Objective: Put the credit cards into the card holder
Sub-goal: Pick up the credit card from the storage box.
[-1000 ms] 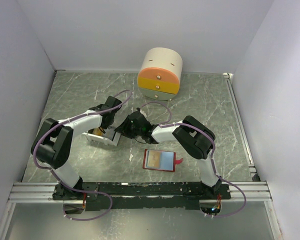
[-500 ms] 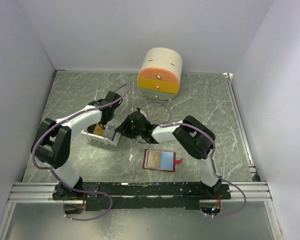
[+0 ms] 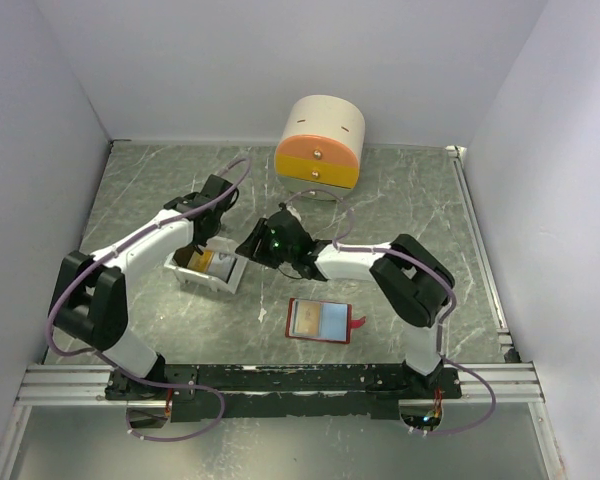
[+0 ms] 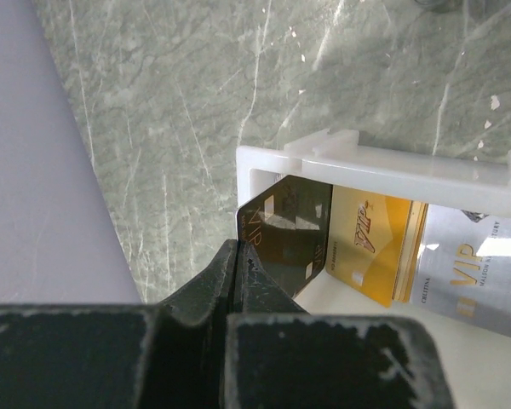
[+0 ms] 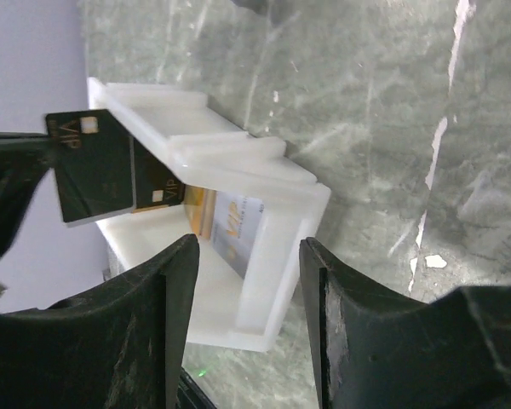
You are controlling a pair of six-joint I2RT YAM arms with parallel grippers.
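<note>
My left gripper (image 4: 238,251) is shut on the corner of a dark credit card (image 4: 285,234) and holds it tilted over the near end of the white tray (image 4: 392,166). A gold card (image 4: 370,247) and a silver card (image 4: 477,273) stand in the tray. My right gripper (image 5: 249,256) is open, its jaws astride the tray's end wall (image 5: 277,247), touching nothing. The right wrist view also shows the dark card (image 5: 89,166) raised above the tray. The red card holder (image 3: 320,320) lies open, pale-blue and tan sleeves up, near the front. In the top view the left gripper (image 3: 205,240) is over the tray (image 3: 195,283).
A round cream-and-orange drawer box (image 3: 320,145) stands at the back centre. The right gripper (image 3: 265,245) is just right of the tray. White walls close in the marble table on the left, back and right.
My left gripper has lifted the dark card up out of the tray. The left arm has swung its elbow out to the left. My right arm has swung its elbow to the right, its gripper staying by the tray's end.
</note>
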